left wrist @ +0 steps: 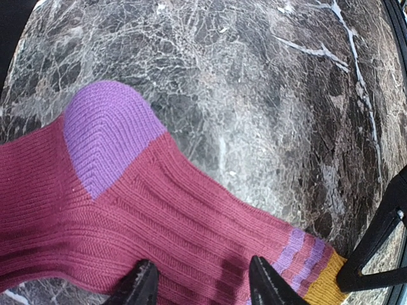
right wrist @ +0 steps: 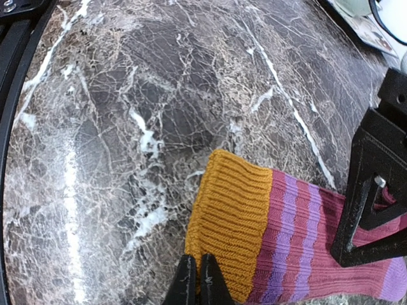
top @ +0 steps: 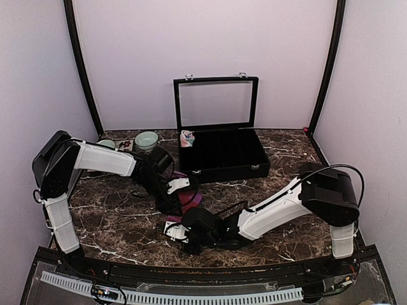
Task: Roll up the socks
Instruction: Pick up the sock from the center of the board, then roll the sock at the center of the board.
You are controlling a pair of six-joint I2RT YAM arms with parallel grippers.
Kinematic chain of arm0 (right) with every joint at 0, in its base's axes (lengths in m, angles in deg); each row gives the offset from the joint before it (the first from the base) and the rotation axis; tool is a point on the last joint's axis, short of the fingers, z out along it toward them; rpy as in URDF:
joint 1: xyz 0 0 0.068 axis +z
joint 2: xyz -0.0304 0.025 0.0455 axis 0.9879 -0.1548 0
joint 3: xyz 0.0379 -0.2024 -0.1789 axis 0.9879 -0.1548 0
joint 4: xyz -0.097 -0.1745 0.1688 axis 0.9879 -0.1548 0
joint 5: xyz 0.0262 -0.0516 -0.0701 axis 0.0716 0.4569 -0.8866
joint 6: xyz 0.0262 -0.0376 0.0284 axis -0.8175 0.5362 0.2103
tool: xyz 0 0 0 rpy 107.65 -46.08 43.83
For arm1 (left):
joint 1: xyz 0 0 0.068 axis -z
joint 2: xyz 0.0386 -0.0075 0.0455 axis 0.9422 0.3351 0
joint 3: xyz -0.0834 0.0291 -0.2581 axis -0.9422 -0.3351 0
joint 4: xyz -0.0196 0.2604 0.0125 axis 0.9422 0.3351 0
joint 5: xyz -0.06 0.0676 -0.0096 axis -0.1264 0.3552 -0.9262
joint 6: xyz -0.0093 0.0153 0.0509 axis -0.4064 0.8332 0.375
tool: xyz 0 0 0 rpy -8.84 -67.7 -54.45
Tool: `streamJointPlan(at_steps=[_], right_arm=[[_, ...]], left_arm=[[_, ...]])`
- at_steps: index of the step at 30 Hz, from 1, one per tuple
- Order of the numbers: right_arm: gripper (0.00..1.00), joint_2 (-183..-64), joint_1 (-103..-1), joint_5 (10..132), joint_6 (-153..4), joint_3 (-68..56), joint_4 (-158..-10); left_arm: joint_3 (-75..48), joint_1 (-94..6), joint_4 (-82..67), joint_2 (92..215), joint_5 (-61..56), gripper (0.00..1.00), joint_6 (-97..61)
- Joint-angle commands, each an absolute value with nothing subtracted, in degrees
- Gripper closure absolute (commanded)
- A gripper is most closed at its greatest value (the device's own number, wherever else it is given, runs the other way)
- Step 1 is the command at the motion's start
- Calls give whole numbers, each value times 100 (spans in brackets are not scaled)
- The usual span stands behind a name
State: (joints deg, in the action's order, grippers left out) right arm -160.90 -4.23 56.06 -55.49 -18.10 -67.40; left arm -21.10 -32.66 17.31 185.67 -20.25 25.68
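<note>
Right wrist view, nearest the bases: the right gripper (right wrist: 197, 270) has its jaws pressed together at the edge of the orange cuff (right wrist: 232, 210) of the maroon ribbed fabric sock with purple stripes (right wrist: 305, 244), which lies flat on the dark veined marble table (right wrist: 127, 127); whether fabric is caught I cannot tell. Just beyond, the left gripper (left wrist: 206, 283) stands spread, fingertips down on that sock's leg. Farthest, the salmon-pink patched fabric sock (top: 187, 137) sits bunched in the back left corner of the open black rectangular case (top: 222, 168).

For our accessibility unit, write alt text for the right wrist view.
The right pincer pinches the orange cuff of a maroon sock with purple stripes, lying on a dark marble table. The left pincer stands over the sock at right.
</note>
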Motion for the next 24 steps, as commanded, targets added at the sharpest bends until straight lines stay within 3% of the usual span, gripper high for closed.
streamJointPlan(at_steps=[1,6,7,8,11,19,24], right_arm=[[100,-16182,-456,5684,-5726,-1964,-7158],[100,-15898,-523,6114,-5931,-2287,-7342],[100,-15866,-546,6254,-5964,-2228,-7640],[100,-15697,-688,6655,-6269,-2395,-7805],[100,-15697,-865,7053,-6501,-2572,-7701],[100,-15902,-1464,8026,-7180,-2414,-7974],[100,-16011,-1666,8403,-7496,-2061,-8434]], left_arm=[[-2290,-3468,2162,18479,-1571,46,2422],[-2489,-3705,2279,18065,-1578,40,2394],[-2576,-3816,2326,17862,-1639,36,2391],[-3434,-4414,2318,16725,-2040,24,2766],[-3956,-4579,2568,16019,-2104,20,3314],[-4891,-4563,2774,14533,-2332,24,4289],[-4820,-4076,2844,14647,-2133,32,4463]])
